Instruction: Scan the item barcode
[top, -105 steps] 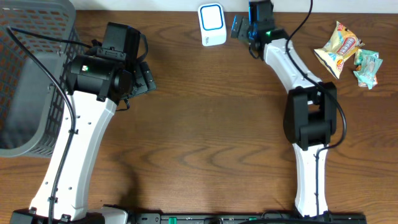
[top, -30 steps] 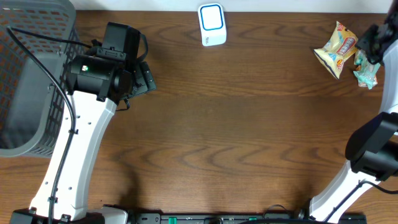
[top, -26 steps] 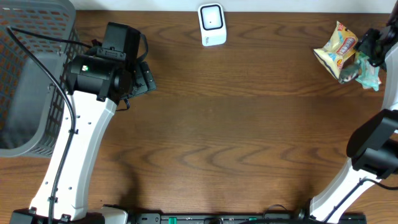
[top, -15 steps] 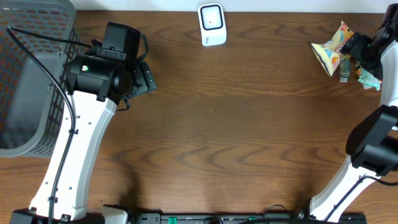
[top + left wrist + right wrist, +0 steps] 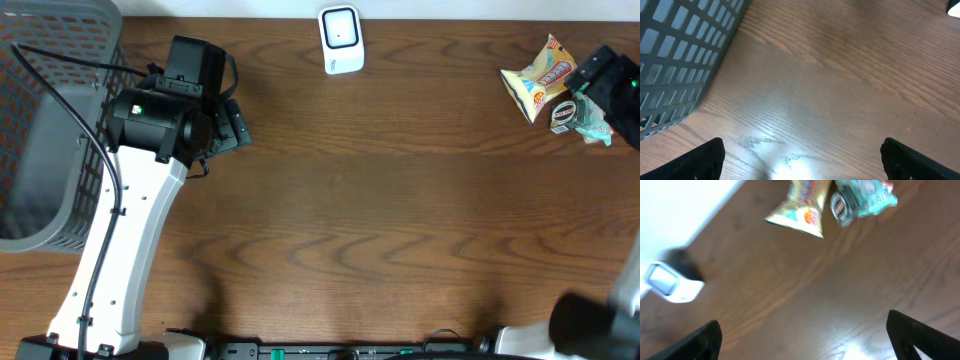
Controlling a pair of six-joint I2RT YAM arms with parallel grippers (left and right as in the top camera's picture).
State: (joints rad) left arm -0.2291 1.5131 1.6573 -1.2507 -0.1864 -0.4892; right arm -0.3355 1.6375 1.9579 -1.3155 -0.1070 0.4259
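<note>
- Lying at the table's (image 5: 400,200) right edge, a small dark round item (image 5: 565,113) with a pale rim is seen touching a teal packet (image 5: 594,120), beside a yellow bag (image 5: 541,78).
- The scanner (image 5: 341,38) is well apart.
- The right gripper (image 5: 805,341) and left gripper (image 5: 802,156) are spread wide, with nothing held.

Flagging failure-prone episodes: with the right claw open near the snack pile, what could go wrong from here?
The yellow snack bag, teal packet and small dark item lie bunched together; the open right claw might pinch two or shove one aside.
The scanner stands far from them, so a loosely held item could drop on the way.
</note>
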